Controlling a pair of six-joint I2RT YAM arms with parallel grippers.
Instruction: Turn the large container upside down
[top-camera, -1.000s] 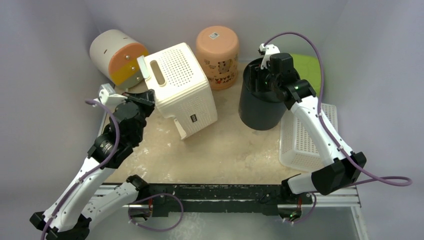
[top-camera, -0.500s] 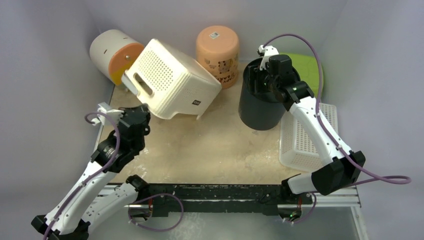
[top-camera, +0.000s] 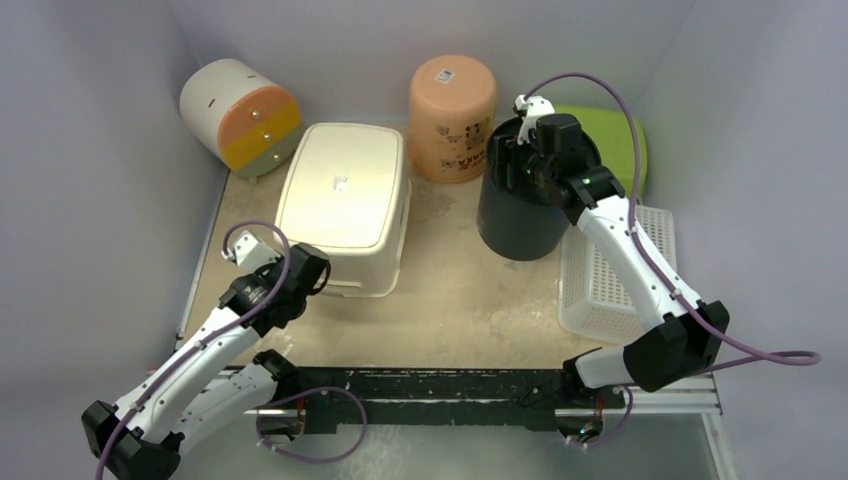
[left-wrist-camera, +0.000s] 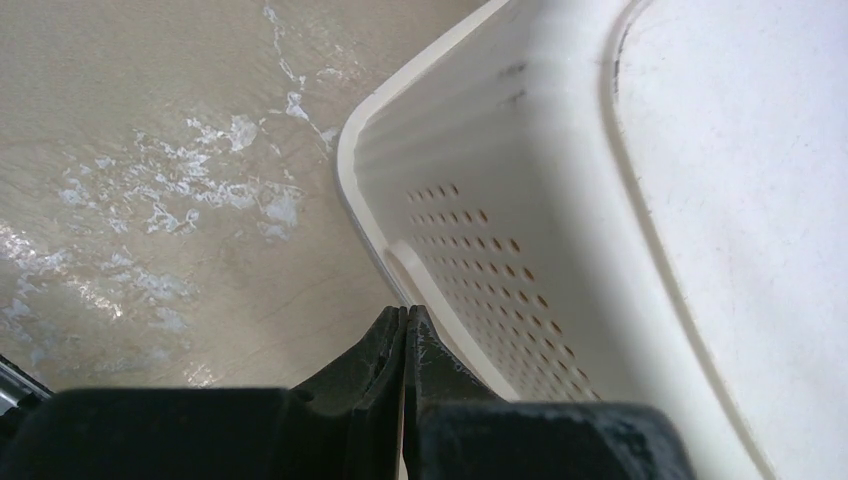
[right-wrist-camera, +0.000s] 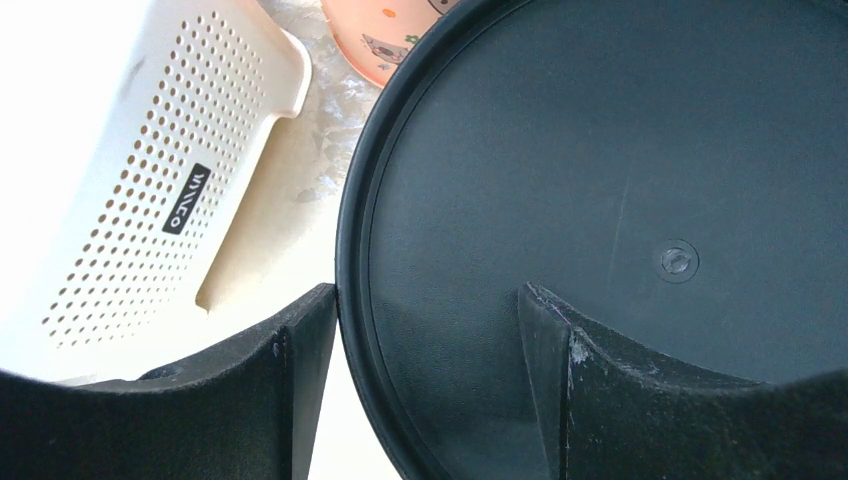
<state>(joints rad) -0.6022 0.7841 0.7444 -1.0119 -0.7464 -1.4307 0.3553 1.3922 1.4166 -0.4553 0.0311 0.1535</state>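
Note:
The large container (top-camera: 342, 205), a white perforated plastic bin, lies mouth-down on the table at the left, its flat bottom facing up. In the left wrist view its holed side wall and rim (left-wrist-camera: 470, 250) fill the right half. My left gripper (top-camera: 312, 272) is shut and empty, its tips (left-wrist-camera: 406, 312) just off the bin's near-left corner. My right gripper (top-camera: 522, 148) hovers over the black bin (top-camera: 515, 220). Its jaws (right-wrist-camera: 425, 292) are open, one finger outside the black rim (right-wrist-camera: 350, 250) and the other over the dark disc.
A peach tub (top-camera: 452, 115) stands upside down at the back, between the white and black bins. A white drum with an orange and yellow face (top-camera: 235, 115) lies at the back left. A green object (top-camera: 618, 140) and a flat white basket (top-camera: 620, 285) sit at the right.
The white bin went from tipped on its edge to lying flat with its bottom up. My left arm drew back toward the near edge. The right arm barely moved.

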